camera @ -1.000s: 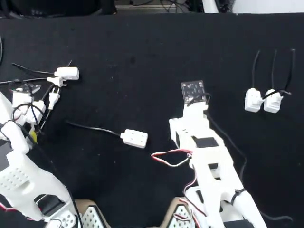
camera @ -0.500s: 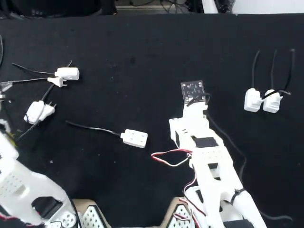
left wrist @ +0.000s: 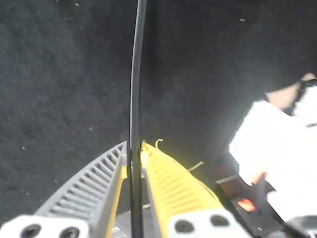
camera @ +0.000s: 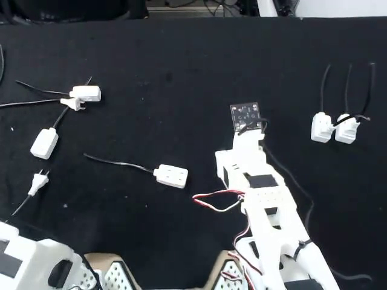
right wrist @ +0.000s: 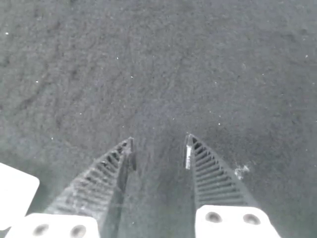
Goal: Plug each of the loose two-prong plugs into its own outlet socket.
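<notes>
Left wrist view: cable [left wrist: 134,99] pinched btwn fingers [left wrist: 168,184]; plug [camera: 38,181] nr socket [camera: 44,143].

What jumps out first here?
The left gripper is clamped on a thin black cable, apparently that of the loose plug lying at the left of the black cloth beside a white socket. The right gripper hangs open over the cloth's middle.

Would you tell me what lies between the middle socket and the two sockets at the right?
In the high view, the right arm stands between the middle socket and the two sockets; the rest is bare cloth.
</notes>
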Available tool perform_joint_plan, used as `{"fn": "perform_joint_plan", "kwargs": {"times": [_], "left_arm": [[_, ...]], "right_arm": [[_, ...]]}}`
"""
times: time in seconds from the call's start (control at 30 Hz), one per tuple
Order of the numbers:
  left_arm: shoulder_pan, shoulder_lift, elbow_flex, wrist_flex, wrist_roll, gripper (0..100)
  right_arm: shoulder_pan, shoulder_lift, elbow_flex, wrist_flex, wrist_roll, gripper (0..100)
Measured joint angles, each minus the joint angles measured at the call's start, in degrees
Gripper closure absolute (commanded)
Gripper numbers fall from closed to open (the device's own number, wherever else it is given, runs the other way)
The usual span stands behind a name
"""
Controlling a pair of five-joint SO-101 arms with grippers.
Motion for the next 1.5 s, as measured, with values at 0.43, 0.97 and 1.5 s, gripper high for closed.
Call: {"fn": "perform_joint_plan", "kwargs": {"times": [0.43, 0.97, 1.5], "left_arm": [[9.58, 0.0, 2.81, -13.71, 2.81, 77], [30.24, 0.53, 17.93, -44.4, 26.9, 76], [30.42, -0.35, 21.8, -43.78, 27.6, 76]], "right_arm": [[0.0, 0.0, 0.0, 0.0, 0.0, 83.9], [0.0, 0.0, 0.0, 0.0, 0.0, 83.9], [0.0, 0.0, 0.0, 0.0, 0.0, 83.9]]}}
